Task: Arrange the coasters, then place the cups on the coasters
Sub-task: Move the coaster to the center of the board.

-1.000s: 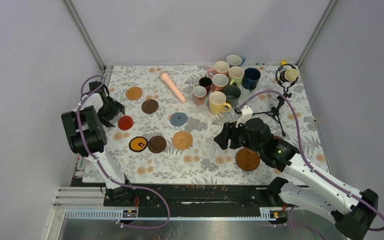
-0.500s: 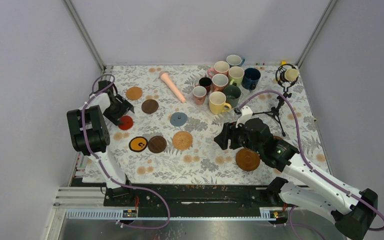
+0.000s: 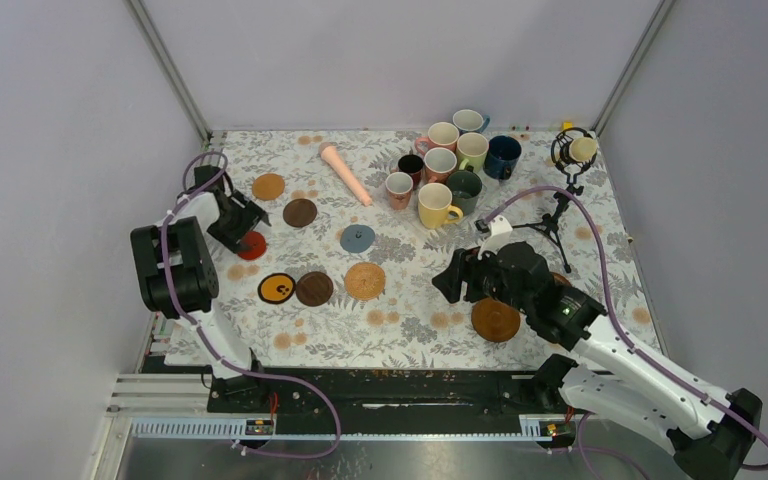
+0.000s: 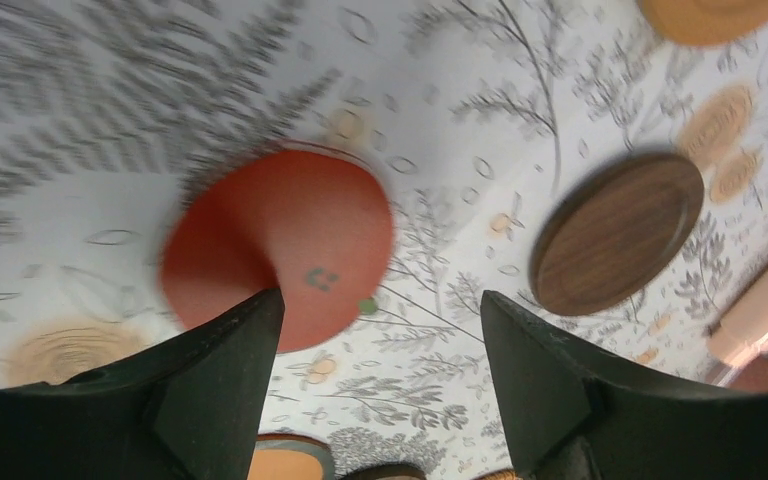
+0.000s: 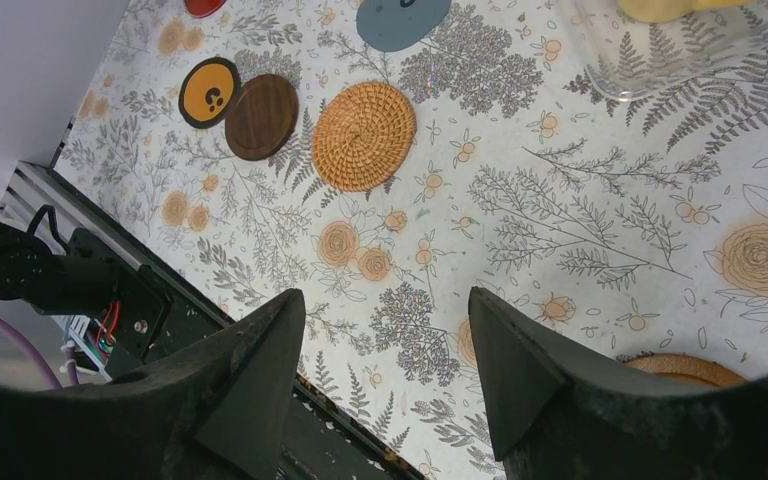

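Observation:
Several coasters lie flat on the floral table: a red one (image 3: 253, 245), orange wood (image 3: 268, 186), dark brown (image 3: 300, 212), grey-blue (image 3: 357, 238), black with a yellow centre (image 3: 276, 288), another dark brown (image 3: 313, 288), tan woven (image 3: 364, 281) and a wooden one (image 3: 495, 320) by the right arm. The cups (image 3: 452, 165) stand clustered at the back, a yellow cup (image 3: 435, 205) nearest. My left gripper (image 4: 380, 320) hovers open just over the red coaster (image 4: 280, 240), holding nothing. My right gripper (image 5: 388, 320) is open and empty above bare table, right of the tan woven coaster (image 5: 363, 122).
A long pink tapered stick (image 3: 345, 172) lies left of the cups. A black tripod microphone (image 3: 568, 160) stands at the back right. The table's near edge and black rail (image 5: 90, 285) lie close below the right gripper. Grey walls enclose the table.
My left gripper has swung right, from beside the red coaster to over its upper edge. The right arm has drifted slightly right and nearer. No coaster or cup has moved.

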